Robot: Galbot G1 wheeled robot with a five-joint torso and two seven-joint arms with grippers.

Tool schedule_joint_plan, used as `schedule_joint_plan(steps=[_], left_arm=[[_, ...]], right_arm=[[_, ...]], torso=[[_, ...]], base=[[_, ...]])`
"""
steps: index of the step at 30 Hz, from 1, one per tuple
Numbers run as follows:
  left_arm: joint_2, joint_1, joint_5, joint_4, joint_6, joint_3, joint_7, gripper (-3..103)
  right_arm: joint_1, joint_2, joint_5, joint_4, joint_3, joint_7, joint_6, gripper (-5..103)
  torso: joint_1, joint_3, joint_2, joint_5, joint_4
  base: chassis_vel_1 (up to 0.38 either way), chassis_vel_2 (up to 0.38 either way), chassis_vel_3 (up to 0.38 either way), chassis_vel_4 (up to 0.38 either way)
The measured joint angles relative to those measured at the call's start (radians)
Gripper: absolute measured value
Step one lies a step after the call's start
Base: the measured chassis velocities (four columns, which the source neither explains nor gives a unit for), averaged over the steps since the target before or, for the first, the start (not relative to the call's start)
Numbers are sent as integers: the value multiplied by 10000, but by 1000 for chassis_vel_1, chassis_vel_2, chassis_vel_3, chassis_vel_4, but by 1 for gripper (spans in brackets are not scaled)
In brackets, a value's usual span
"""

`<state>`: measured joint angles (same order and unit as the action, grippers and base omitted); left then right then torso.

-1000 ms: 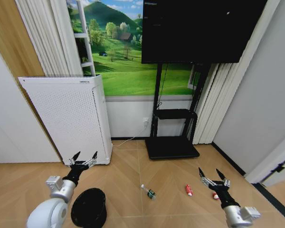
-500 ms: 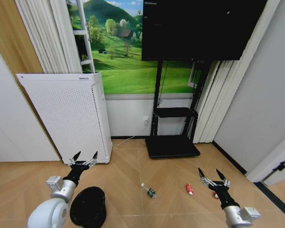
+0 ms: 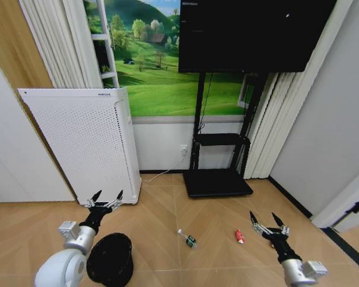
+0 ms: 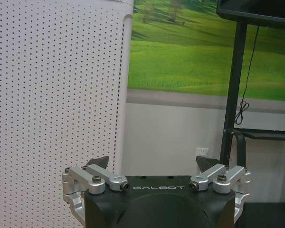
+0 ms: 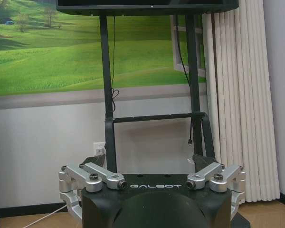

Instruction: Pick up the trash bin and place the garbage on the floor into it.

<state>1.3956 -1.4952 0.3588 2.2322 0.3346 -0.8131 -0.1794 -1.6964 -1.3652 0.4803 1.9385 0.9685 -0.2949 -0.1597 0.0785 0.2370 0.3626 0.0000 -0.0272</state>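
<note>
The trash bin (image 3: 110, 259), a small black mesh basket, stands on the wood floor at the lower left of the head view. My left gripper (image 3: 106, 197) hangs open just above and behind it, apart from it. Two pieces of garbage lie on the floor between the arms: a clear bottle with a green label (image 3: 188, 239) near the middle and a red wrapper-like piece (image 3: 239, 237) to its right. My right gripper (image 3: 265, 218) is open, right of the red piece and above the floor. In the wrist views, both the left gripper (image 4: 155, 164) and the right gripper (image 5: 147, 163) are open and hold nothing.
A tall white perforated appliance (image 3: 84, 143) stands against the wall behind the bin. A black TV stand (image 3: 218, 179) with a large screen fills the middle back. White curtains (image 3: 272, 131) hang to its right. Open wood floor lies around the garbage.
The whole head view has shifted slightly, so the camera has moved; the bin and garbage sit a little differently in the picture. Both arms hold the same open pose.
</note>
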Motion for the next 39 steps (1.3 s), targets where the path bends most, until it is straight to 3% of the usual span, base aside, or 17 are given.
schedule_joint_plan(steps=[39], left_arm=[[-40, -13, -39, 16, 2, -21, 26, 100]], right_arm=[[-26, -25, 27, -248, -22, -42, -132, 100]], torso=[[-501, -1062, -1564, 0, 0]], base=[[0, 0, 0, 0]])
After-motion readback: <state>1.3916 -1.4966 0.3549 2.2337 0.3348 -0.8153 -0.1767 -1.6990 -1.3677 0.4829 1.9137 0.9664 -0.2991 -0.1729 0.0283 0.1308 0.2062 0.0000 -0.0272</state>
